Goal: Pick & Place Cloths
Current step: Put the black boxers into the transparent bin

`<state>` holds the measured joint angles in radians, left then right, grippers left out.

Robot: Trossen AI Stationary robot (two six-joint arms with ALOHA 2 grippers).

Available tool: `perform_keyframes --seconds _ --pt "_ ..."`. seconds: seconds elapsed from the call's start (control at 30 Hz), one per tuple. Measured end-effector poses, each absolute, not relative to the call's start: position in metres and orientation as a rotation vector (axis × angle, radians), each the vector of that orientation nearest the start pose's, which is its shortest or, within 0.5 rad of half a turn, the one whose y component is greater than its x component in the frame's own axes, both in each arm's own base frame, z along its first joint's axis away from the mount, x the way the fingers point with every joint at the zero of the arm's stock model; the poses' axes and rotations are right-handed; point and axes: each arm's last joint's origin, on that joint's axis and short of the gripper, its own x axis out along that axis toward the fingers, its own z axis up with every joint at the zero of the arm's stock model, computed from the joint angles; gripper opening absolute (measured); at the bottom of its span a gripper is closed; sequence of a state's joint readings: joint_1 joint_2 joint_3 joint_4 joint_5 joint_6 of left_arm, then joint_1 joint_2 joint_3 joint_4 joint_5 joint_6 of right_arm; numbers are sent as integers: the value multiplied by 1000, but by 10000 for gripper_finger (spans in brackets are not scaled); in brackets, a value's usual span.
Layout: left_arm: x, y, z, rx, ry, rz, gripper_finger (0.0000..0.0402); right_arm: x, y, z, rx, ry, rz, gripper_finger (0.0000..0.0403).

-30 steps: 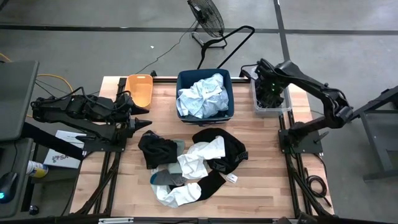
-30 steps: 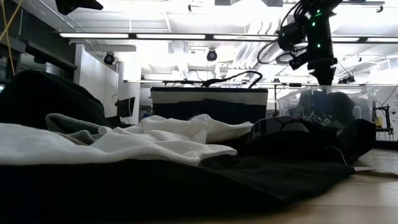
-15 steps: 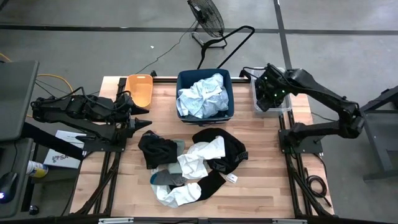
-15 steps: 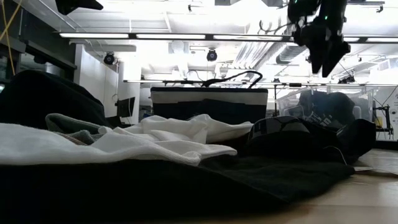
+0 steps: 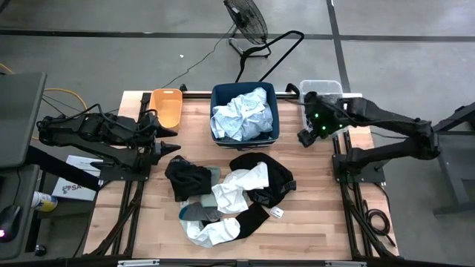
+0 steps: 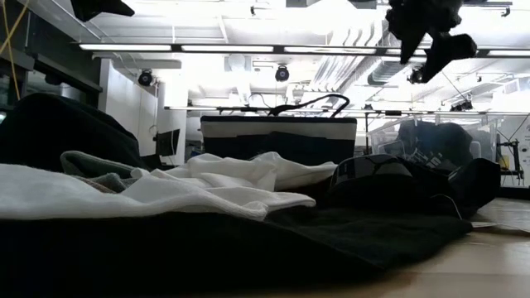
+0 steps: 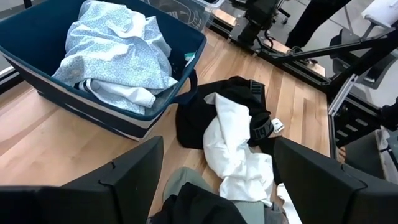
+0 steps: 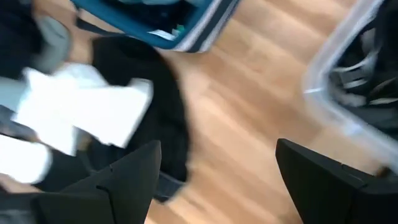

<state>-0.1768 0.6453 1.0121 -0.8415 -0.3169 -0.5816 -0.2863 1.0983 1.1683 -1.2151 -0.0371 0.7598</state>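
A heap of black, white and grey-green cloths (image 5: 226, 193) lies on the table's middle. The low view shows this heap (image 6: 207, 199) close up. A pale blue cloth (image 5: 241, 115) fills the navy bin (image 5: 272, 111). Dark cloths (image 8: 373, 62) lie in the clear bin (image 5: 323, 87). My right gripper (image 5: 306, 136) is open and hovers over bare wood between the clear bin and the heap, high above the table in the low view (image 6: 431, 41). My left gripper (image 5: 171, 139) is open by the table's left edge, near the heap's black cloth (image 5: 189, 179), touching nothing.
An orange bin (image 5: 168, 106) stands at the far left corner. The three bins line the far edge. Bare wood shows on the right part of the table (image 5: 312, 185) and along the left part (image 5: 152, 208). A fan (image 5: 246, 18) stands on the floor beyond.
My right gripper has risen out of the clear bin and swung toward the table's near edge and a little left, toward the heap, tipping from pointing down to slanting. The cloths have not moved.
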Motion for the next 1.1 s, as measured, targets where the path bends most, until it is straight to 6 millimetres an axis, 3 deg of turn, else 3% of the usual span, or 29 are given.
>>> perform_keyframes --seconds 0.27,0.5,0.8,1.1 --pt "100 -9 359 -436 451 246 298 205 -16 321 1075 958 -631 309" --pt "98 -10 357 -408 494 205 298 234 14 295 1121 1077 -709 309" --pt "98 -12 356 -377 527 147 298 274 49 250 1033 1162 -750 309" --pt "98 -13 356 -371 537 112 298 299 71 210 767 1176 -715 309"
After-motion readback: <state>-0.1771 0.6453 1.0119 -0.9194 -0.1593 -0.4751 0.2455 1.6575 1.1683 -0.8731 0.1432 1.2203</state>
